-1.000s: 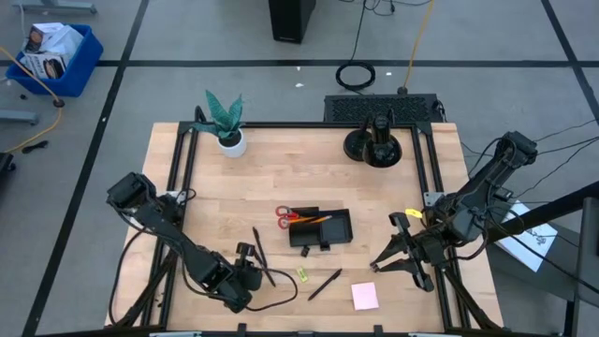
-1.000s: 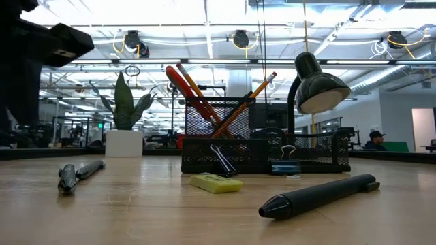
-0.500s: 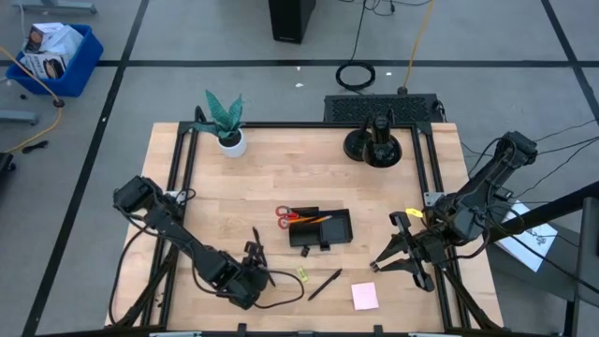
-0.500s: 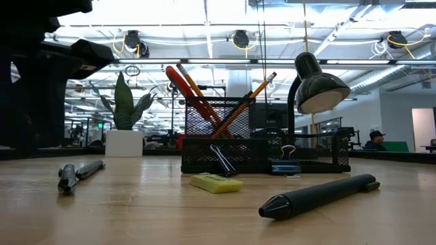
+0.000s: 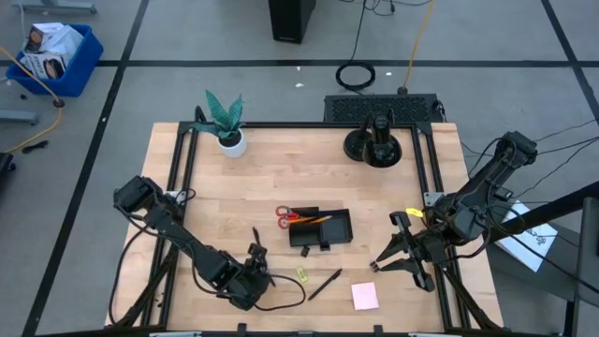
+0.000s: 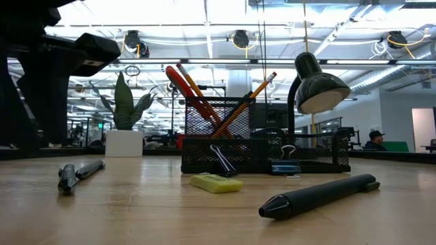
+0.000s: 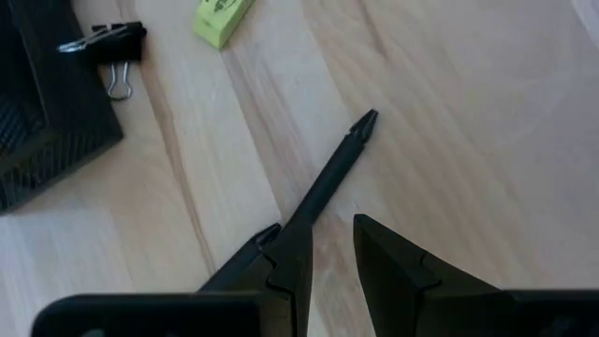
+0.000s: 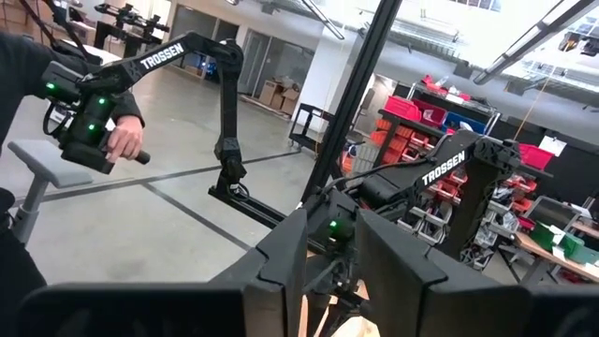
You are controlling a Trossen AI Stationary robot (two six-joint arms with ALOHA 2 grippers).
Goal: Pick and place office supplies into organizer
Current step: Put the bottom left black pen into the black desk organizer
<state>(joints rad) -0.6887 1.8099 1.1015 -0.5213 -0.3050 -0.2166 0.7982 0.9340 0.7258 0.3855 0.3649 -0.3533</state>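
The wooden table point(image 5: 225, 187) is mostly clear toward the back: a green plant in a white pot point(image 5: 226, 122) sits at the back left corner and a round black stand point(image 5: 373, 145) at the back right. In the low view a desk lamp point(image 6: 310, 85) is seen behind the black mesh organizer point(image 5: 320, 227), which sits mid-table with the red-handled scissors point(image 5: 284, 215) and orange pencils point(image 5: 313, 220) already stuck in it. Black clips point(image 6: 219, 160) are propped against its front wall.

Nothing is stacked over the loose black pen point(image 7: 332, 173) under the left gripper point(image 5: 255, 261); its tip is aimed diagonally past the yellow-green piece point(image 7: 223, 17), which lies just beside a binder clip point(image 7: 108, 47). The left gripper's fingers are parted a little, over the pen's middle, one finger point(image 7: 281, 267) seemingly touching it, though a real clamp can't be confirmed.

A second, fatter pen point(image 5: 325, 284) lies diagonally on the front part of the table, near the pink sticky-note pad point(image 5: 365, 296).

The right gripper point(image 5: 398, 245) is parked at the table's right edge, jaws slightly apart, nothing held. A person's hand point(image 8: 122, 140) on a handheld controller is seen in the room beyond.
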